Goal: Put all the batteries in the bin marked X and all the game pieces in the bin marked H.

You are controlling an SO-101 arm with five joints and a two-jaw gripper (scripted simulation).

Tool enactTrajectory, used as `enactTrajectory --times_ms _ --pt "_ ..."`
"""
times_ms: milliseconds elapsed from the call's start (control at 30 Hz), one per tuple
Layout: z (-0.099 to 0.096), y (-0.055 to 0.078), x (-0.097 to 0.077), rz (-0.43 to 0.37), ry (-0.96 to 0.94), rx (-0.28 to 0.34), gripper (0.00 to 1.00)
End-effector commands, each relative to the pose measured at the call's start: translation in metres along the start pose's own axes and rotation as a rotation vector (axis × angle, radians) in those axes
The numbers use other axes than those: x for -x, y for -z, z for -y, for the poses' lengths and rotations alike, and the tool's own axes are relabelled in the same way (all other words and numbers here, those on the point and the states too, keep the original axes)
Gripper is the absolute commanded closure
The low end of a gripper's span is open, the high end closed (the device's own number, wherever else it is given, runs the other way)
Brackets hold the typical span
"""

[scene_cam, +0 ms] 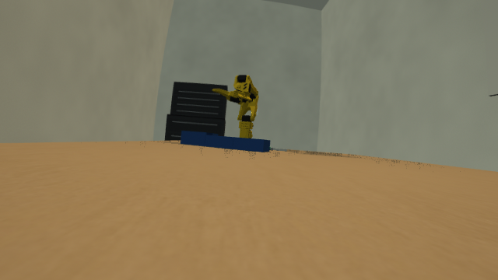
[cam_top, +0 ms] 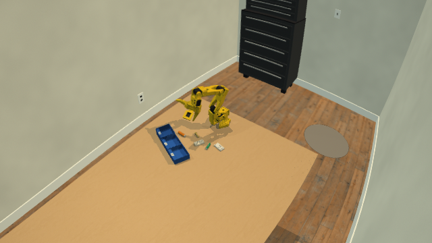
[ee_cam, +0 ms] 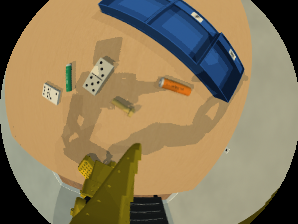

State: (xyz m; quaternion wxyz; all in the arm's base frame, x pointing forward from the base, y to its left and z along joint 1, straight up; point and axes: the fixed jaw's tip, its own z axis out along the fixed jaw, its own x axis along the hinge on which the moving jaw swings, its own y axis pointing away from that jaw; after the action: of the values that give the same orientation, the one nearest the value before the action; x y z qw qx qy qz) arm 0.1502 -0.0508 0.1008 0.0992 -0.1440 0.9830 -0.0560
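Note:
An orange battery (cam_top: 181, 133) (ee_cam: 176, 86) lies beside the blue three-compartment bin row (cam_top: 182, 160) (scene_cam: 226, 142) (ee_cam: 212, 84). A green battery (cam_top: 208, 146) (ee_cam: 69, 78) lies between a larger white domino (cam_top: 199, 142) (ee_cam: 98, 76) and a smaller white domino (cam_top: 219, 146) (ee_cam: 51, 93). Each bin has a white label; its letter is too small to read. The bins look empty. My gripper (cam_top: 185, 110) is wide open and empty, high above the table, on the robot's side of the bins. In the wrist view only one jaw shows clearly.
A small brass-coloured, bolt-like piece (cam_top: 196, 135) (ee_cam: 123, 106) lies between the orange battery and the larger domino, on the robot base's side. The bin row stands along the far side of the loose things from the base. A black drawer cabinet (cam_top: 264, 47) (scene_cam: 198, 103) stands behind the robot.

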Motion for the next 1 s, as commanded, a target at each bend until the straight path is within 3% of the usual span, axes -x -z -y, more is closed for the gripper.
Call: enactTrajectory --times_ms 0,467,967 --pt "-0.011 0.008 0.013 0.025 -0.092 0.012 0.00" --pt "-0.040 0.016 0.027 0.012 -0.277 0.066 0.00" --pt "-0.043 0.017 0.028 0.009 -0.299 0.071 0.00"
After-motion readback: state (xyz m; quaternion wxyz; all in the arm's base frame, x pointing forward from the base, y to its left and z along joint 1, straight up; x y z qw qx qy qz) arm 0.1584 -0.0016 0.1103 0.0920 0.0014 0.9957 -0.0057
